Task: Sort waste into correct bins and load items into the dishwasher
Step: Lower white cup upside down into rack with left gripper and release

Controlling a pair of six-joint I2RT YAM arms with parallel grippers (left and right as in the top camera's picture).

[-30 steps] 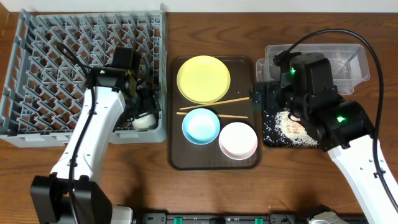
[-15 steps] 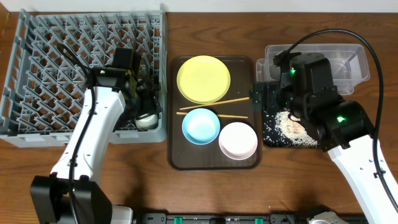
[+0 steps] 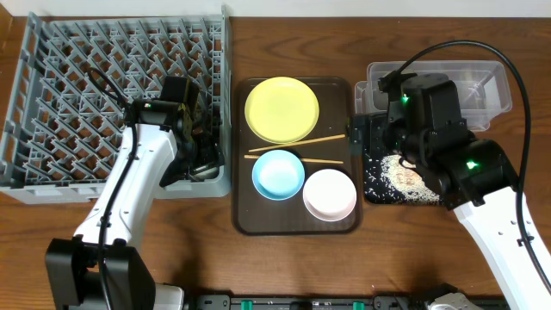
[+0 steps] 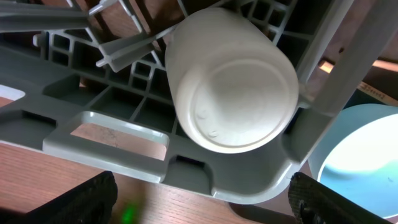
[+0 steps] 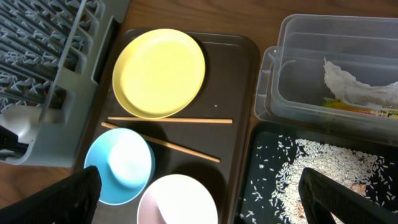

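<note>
The small white cup [image 4: 230,81] lies in the near right corner of the grey dish rack [image 3: 86,103], its base toward the left wrist camera. My left gripper [image 4: 205,208] is open and empty just above that corner; in the overhead view [image 3: 196,159] the arm hides the cup. My right gripper [image 5: 205,205] is open and empty above the gap between the white bowl [image 5: 177,199] and the black tray [image 5: 261,186], which holds rice [image 5: 323,168]. The yellow-green plate [image 3: 281,109], the blue bowl [image 3: 278,174] and the white bowl [image 3: 330,194] sit on the brown serving tray. The clear tub [image 5: 298,93] holds the tissue [image 5: 354,84] and the wrapper [image 5: 367,109].
Two wooden chopsticks [image 3: 301,142] lie across the brown serving tray [image 3: 340,95] between the plate and the bowls. The rack's low right wall [image 5: 99,43] stands close to the tray's left edge. The clear tub [image 3: 482,86] sits behind the black tray [image 3: 368,194].
My left wrist has shifted slightly toward me over the rack's near corner. The cup showed there beside it in the overhead view and is now covered by the arm. The right arm has not moved.
</note>
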